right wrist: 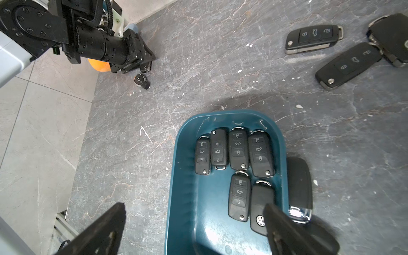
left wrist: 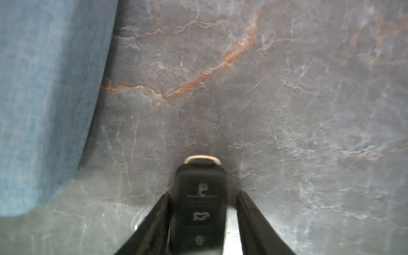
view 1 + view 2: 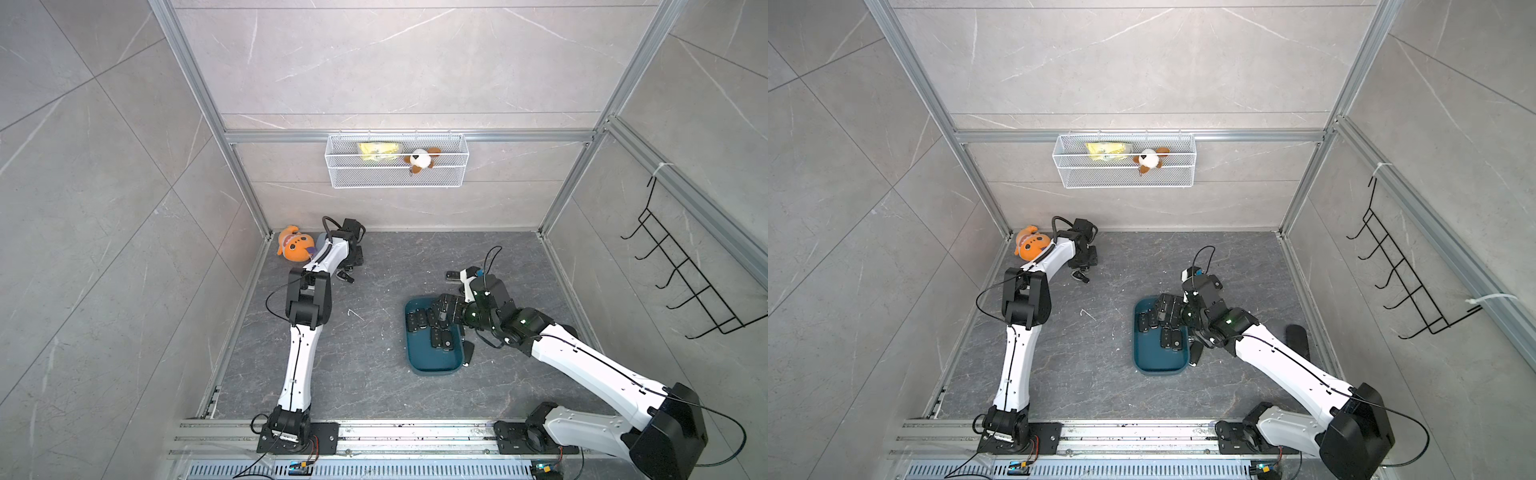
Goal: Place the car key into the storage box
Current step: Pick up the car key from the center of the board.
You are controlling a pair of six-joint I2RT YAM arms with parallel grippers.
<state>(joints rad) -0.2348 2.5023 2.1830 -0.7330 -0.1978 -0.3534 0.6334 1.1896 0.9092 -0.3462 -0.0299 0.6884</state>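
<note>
A black car key [image 2: 199,205] with a metal loop lies on the dark stone table between the fingers of my left gripper [image 2: 204,195], at the far left by the back wall [image 3: 356,261]. One finger rests against the key and a thin strip of table shows at the other, so the gripper is open. The storage box [image 1: 189,176], a dark teal bin [image 3: 432,365], holds several black key fobs. My right gripper [image 1: 193,206] hangs open over the box with nothing between its fingers.
A pale blue case [image 2: 44,99] and an orange plush [image 3: 295,247] sit close to the left gripper. A small round key [image 1: 141,81] lies near it. Three fobs [image 1: 348,65] lie beyond the box, two [image 1: 299,183] beside it. A white mesh basket [image 3: 397,160] hangs on the back wall.
</note>
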